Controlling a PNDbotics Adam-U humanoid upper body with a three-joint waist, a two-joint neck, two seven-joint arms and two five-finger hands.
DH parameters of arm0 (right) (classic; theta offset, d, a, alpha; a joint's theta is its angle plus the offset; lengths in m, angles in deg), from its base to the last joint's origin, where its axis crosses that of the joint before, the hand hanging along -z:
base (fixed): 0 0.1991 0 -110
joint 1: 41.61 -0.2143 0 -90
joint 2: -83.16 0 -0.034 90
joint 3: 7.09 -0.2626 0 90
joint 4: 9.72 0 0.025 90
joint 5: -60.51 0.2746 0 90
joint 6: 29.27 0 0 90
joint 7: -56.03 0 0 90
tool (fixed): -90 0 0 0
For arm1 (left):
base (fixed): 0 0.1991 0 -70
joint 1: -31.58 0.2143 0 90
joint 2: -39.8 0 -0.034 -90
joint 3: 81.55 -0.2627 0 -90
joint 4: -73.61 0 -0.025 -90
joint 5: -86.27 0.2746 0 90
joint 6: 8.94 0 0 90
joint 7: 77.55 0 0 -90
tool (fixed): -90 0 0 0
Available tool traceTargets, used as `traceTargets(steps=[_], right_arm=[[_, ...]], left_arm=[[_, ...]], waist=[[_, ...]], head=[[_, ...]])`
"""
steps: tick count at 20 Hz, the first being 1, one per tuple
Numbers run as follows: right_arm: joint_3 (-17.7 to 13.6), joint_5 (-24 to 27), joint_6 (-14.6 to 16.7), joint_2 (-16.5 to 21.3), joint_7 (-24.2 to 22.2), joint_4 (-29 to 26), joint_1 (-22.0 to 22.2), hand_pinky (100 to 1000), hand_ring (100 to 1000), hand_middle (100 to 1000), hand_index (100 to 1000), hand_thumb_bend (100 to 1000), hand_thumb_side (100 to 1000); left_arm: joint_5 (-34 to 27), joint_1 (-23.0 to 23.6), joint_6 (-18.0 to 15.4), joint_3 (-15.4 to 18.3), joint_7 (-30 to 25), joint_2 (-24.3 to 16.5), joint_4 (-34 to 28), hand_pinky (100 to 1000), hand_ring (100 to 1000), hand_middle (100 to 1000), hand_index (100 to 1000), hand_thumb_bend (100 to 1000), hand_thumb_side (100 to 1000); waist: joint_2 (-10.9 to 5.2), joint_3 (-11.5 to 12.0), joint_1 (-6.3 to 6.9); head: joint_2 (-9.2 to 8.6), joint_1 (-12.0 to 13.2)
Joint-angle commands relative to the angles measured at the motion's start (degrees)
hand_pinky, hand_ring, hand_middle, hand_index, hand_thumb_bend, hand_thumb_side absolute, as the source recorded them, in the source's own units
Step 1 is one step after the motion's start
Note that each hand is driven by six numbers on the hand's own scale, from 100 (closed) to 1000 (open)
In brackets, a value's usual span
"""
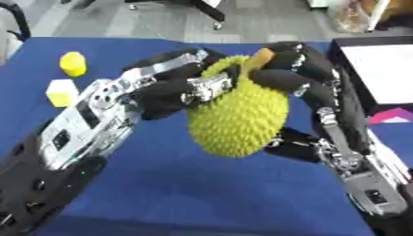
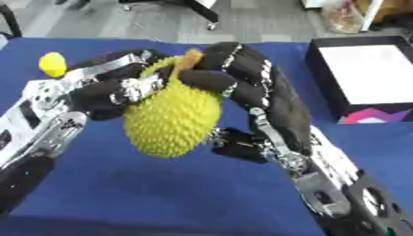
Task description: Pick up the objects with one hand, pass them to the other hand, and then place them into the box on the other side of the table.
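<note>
One blue table (image 1: 202,193) fills almost the whole scene, its cloth running from the near edge up to the grey floor at the far side. On it, at the robot's right, stands one box (image 2: 322,78), black-walled with a white inside and a pink and purple patch on its near corner. Two black and silver arms come in, one from each lower corner, and meet over the middle of the table. Between them hangs one durian (image 1: 238,120), a big yellow-green spiky fruit with a brownish stem on top, held up clear of the cloth and not touching it. The left hand (image 1: 174,90) reaches in from the left with its forearm slanting up and to the right; its fingers are curled over the upper left side of the durian, pressing against the spikes near the stem. The right hand (image 2: 242,80) arches over from the right, wrist high, its fingers bent down across the top of the fruit by the stem, while its thumb sits lower, at the fruit's right flank. Both hands are touching the durian at once. Well apart from all this, near the far left edge of the table, lie two small yellow things: one rounded, lemon-like piece (image 1: 73,63) and, just nearer to the robot, one pale yellow block (image 1: 61,92), which the right eye view does not show. The two are close together but not touching.
</note>
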Motion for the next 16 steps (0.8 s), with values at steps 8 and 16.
traceTargets(steps=[8,16], right_arm=[[-0.8,6.1,-2.8,-0.5,5.1,-0.5,-0.5,637,563,366,364,100,387],[-0.9,7.1,-2.9,-0.7,5.5,-0.5,-0.4,638,566,369,201,100,427]], left_arm=[[1.4,-1.4,1.1,-1.0,0.2,1.7,0.0,690,391,469,778,100,459],[2.7,-1.5,0.0,-0.5,0.5,2.6,0.4,842,565,638,873,100,1000]], waist=[[-0.71,-0.1,-0.09],[-0.64,-0.2,-0.15]], head=[[-0.10,0.2],[-0.10,0.3]])
